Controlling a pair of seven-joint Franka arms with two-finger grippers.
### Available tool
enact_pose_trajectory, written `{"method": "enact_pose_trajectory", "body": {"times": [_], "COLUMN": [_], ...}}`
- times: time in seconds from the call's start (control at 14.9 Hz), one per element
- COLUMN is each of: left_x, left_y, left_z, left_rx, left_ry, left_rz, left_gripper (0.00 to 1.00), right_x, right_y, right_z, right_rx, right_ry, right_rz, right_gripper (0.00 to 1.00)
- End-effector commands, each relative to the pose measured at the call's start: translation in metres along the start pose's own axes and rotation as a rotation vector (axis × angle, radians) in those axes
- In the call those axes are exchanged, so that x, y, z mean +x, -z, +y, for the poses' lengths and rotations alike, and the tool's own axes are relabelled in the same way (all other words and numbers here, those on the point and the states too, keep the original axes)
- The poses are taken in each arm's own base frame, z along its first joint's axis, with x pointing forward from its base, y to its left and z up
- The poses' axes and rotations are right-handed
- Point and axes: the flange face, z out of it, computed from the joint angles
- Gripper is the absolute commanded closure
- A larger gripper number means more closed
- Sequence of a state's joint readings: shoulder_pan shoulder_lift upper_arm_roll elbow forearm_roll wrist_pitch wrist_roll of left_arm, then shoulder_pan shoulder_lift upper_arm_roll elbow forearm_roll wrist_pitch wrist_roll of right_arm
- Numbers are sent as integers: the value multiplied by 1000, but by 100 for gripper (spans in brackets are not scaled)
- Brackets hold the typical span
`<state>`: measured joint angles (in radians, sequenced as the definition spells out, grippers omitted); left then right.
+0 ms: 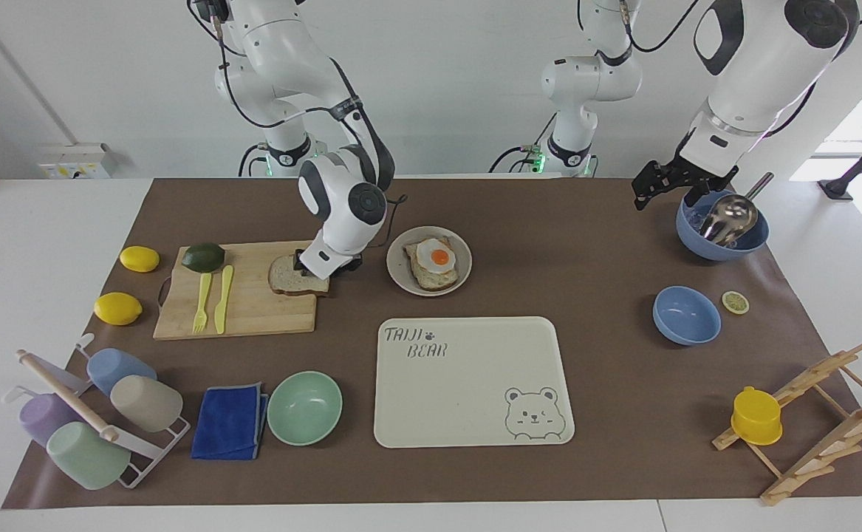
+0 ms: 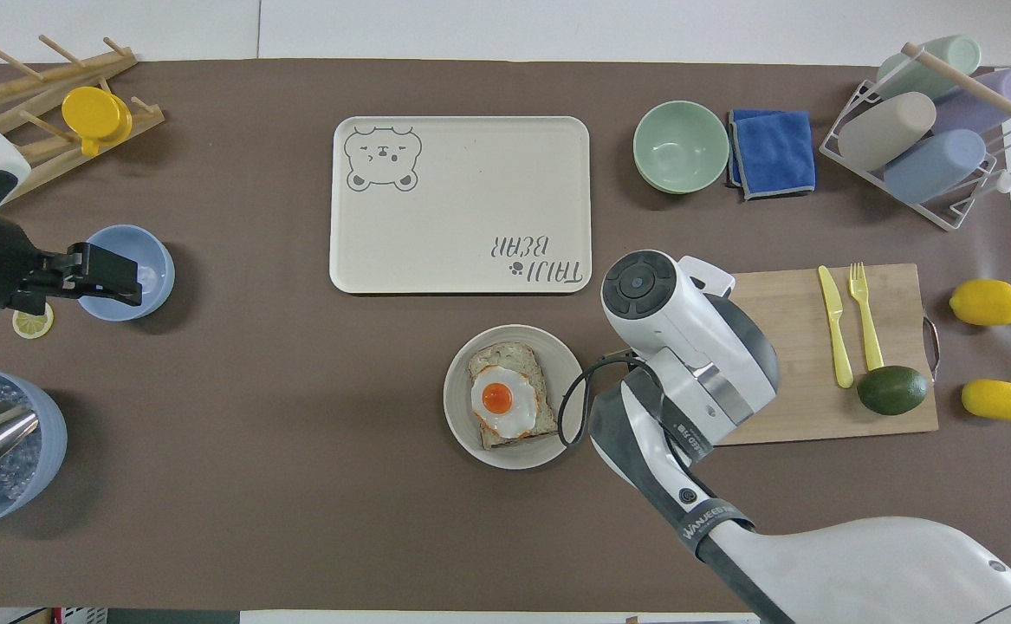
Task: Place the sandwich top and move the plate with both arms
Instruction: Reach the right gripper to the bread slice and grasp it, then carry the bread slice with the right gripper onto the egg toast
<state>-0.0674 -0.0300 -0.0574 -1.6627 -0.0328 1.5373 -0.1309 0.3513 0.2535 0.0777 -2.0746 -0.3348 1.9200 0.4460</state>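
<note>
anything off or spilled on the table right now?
Nothing stands out. The sandwich top lies flat on the cutting board under the right gripper; the plate sits level. The left gripper waits over the table beside the blue bowl.

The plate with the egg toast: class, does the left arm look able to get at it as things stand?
Probably yes. The left gripper hangs beside the smaller blue bowl, and only bare brown mat lies between it and the plate; whether its reach suffices is unclear.

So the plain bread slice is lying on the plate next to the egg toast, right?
No. The facing view shows the bread slice lying on the cutting board, under the right gripper. Only the egg toast is on the plate.
</note>
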Motion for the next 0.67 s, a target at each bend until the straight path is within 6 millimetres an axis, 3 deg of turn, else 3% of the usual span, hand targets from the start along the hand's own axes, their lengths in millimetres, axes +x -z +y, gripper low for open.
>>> {"method": "enact_pose_trajectory", "body": {"times": [0.0, 0.13, 0.2, 0.27, 0.4, 0.6], "left_x": [-4, -4, -4, -4, -4, -4], "left_y": [4, 4, 4, 5, 5, 5], "left_z": [-3, -2, -2, -2, -2, -2], "left_rx": [-12, -12, -12, -12, -12, -12], "left_ry": [-1, -2, -2, -2, -2, -2], "left_rz": [1, 1, 2, 2, 2, 2], "left_gripper": [0, 0, 0, 0, 0, 0], "right_x": [-11, -11, -10, -10, -5, -6], "right_y": [0, 2, 5, 8, 32, 109], "right_z": [3, 1, 1, -2, 0, -21], "right_rx": [-23, -24, -24, -18, -4, -2], "right_ry": [-8, -17, -21, -20, -25, 30], "right_rz": [2, 5, 8, 9, 25, 92], "right_gripper": [34, 65, 88, 100, 100, 100]}}
